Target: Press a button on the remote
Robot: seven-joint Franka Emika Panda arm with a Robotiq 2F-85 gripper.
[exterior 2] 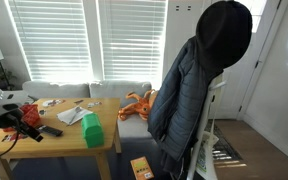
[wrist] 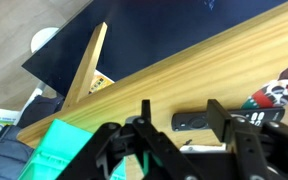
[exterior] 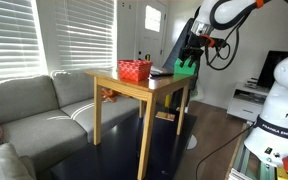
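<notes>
The slim, flat black remote (wrist: 192, 121) lies on the wooden surface (wrist: 184, 70), off to one side of the gripper (wrist: 179, 112), spread wide and empty.

end effector (wrist: 180, 112) apparently open | remote (wrist: 192, 121) off to one side of its jaws | green block (wrist: 59, 150) nearby

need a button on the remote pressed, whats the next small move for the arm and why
Probably ease the pincer sideways over the remote first. In the wrist view the remote lies flat on the table, to one side of the open fingers, so it isn't lined up yet, and contact is not visible. The green block sits off to one side, so a short descent should miss it.
</notes>
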